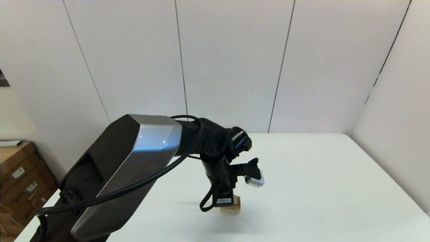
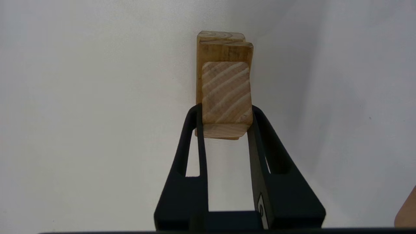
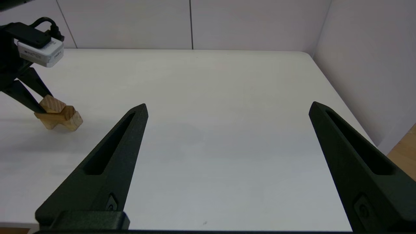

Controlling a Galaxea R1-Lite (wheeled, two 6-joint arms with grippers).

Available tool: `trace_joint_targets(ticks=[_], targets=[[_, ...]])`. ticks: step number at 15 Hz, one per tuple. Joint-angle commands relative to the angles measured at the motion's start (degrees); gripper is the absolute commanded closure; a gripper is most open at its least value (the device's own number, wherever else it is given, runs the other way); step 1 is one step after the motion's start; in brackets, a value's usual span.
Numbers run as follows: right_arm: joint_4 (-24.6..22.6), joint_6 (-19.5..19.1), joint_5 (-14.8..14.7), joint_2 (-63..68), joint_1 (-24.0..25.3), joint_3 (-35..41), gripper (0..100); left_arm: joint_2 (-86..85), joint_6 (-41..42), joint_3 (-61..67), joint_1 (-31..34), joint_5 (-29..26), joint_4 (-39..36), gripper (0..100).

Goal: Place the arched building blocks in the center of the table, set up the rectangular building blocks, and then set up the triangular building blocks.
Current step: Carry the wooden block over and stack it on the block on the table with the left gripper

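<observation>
Between my left claw's (image 2: 225, 118) two fingers sits one striped wooden block (image 2: 226, 92), pinched at its sides. It lies on one longer wooden block (image 2: 224, 48) resting on more wood on the white counter (image 2: 81, 97) near the middle. I count at least three blocks there. My own arm (image 1: 134, 168) hides most of them from the head camera. My right claw (image 3: 227, 110) hangs wide apart, holding nothing.
</observation>
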State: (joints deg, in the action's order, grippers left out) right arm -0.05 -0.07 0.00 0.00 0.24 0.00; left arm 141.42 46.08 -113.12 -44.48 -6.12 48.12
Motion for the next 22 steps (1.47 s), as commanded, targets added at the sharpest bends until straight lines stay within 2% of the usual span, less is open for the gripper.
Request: trace_joint_targets(ticks=[1,18,19,22], targets=[[-0.04,-0.01,0.00,0.00,0.02,0.00,0,0.08,0.33,0.00,0.01,0.06,0.14,100],[-0.04,-0.01,0.00,0.00,0.02,0.00,0,0.08,0.33,-0.09,-0.52,0.32,-0.22,100],[-0.04,-0.01,0.00,0.00,0.02,0.00,0,0.08,0.33,-0.09,-0.52,0.32,-0.22,0],[-0.04,-0.01,0.00,0.00,0.02,0.09,0,0.08,0.24,-0.09,-0.52,0.23,-0.13,0]])
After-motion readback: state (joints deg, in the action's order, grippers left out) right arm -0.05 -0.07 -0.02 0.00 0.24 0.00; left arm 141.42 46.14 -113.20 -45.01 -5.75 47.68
